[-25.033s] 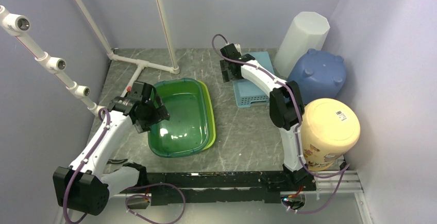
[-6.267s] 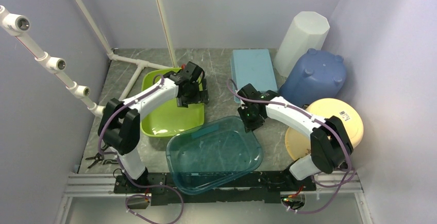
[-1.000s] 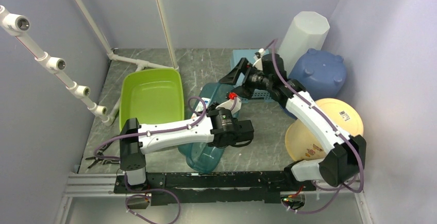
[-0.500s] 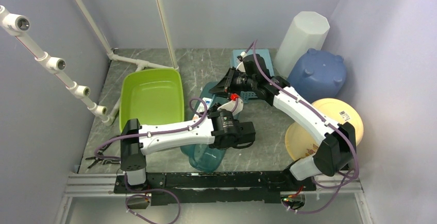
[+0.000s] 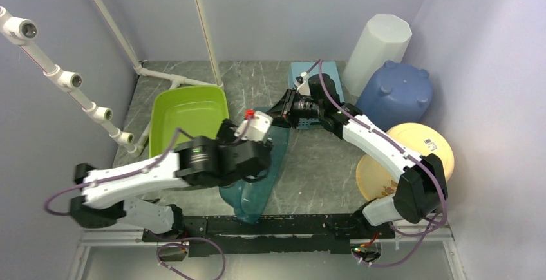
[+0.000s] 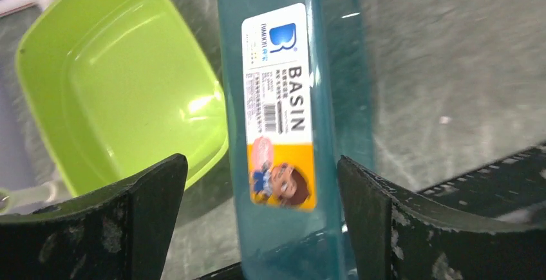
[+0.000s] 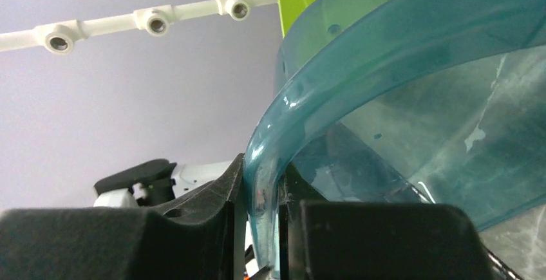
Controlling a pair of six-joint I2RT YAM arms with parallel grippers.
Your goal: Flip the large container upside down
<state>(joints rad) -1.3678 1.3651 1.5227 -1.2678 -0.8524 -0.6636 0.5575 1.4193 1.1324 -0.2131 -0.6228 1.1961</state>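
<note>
Teal, see-through plastic is catching the light just past the front rail (image 5: 277, 225), where the basin (image 5: 254, 196) is standing up on one long side, its near end reaching towards the rail and its far end pointing up the table (image 5: 315, 164). It is sitting about halfway through the turn, neither mouth-up nor mouth-down, which is probably why only one arm is gripping it. The left gripper (image 6: 261, 164) is hanging above the basin's labelled side wall with its jaws spread wide, one finger (image 6: 129, 228) showing on either side of the label. It is touching and holding nothing, as far as the wrist view shows, so it is giving the basin room to tip. At the far end, the right gripper (image 5: 283, 109) is doing the holding: its jaws are pinching nearly closed on the thick rim (image 7: 261, 158), one finger inside the wall and one outside. That narrow pinch on the high edge is likely steering the basin as it goes over. To the left, the green tub (image 5: 190, 122) is lying out of the way. Behind everything, a white bin (image 5: 376, 51) and a blue bucket (image 5: 396, 93) are standing against the back corner.
</note>
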